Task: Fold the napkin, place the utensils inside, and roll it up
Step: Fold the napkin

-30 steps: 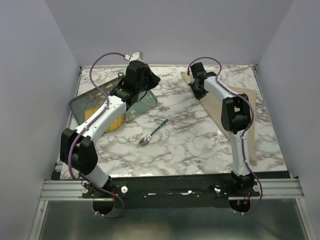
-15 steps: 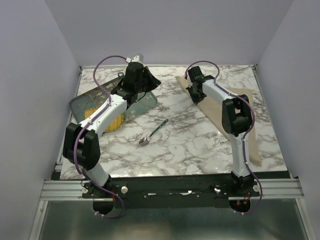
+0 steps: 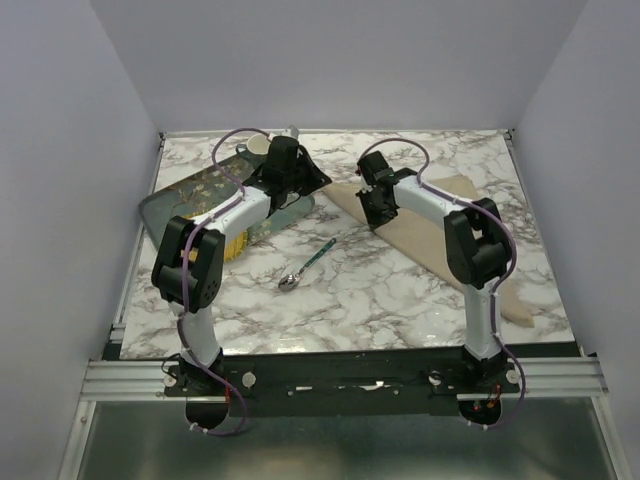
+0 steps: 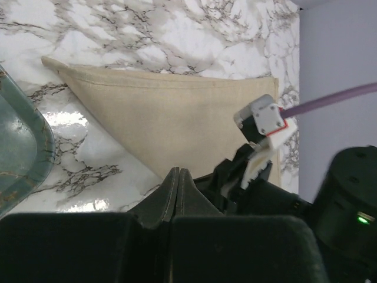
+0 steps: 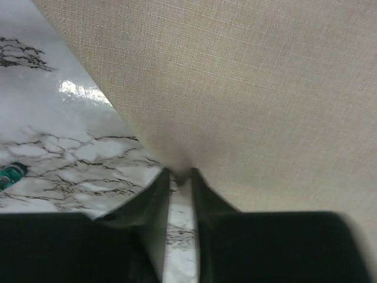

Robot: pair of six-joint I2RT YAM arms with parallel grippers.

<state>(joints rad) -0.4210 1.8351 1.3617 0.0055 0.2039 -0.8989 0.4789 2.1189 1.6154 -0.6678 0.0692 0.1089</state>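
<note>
The beige napkin point(image 3: 440, 232) lies folded in a long triangle across the right half of the marble table. My right gripper point(image 3: 373, 208) is at the napkin's left edge. In the right wrist view the gripper point(image 5: 179, 172) is just opening on that napkin point(image 5: 247, 88) edge, and the cloth puckers between the tips. The spoon point(image 3: 305, 266), with its teal handle and silver bowl, lies loose at mid-table. Its handle tip point(image 5: 9, 174) shows to the left of the right gripper. My left gripper point(image 3: 314, 180) is shut and empty point(image 4: 178, 171) over the tray's right end, pointing at the napkin point(image 4: 177, 118).
A dark teal floral tray point(image 3: 165, 205) sits at the back left under the left arm, with something yellow point(image 3: 235, 242) lying in it. Its rim point(image 4: 23, 153) shows in the left wrist view. Grey walls close in the table on three sides.
My right gripper has moved left and toward the front, dragging the napkin's edge with it. The left arm has lowered its shut gripper.
</note>
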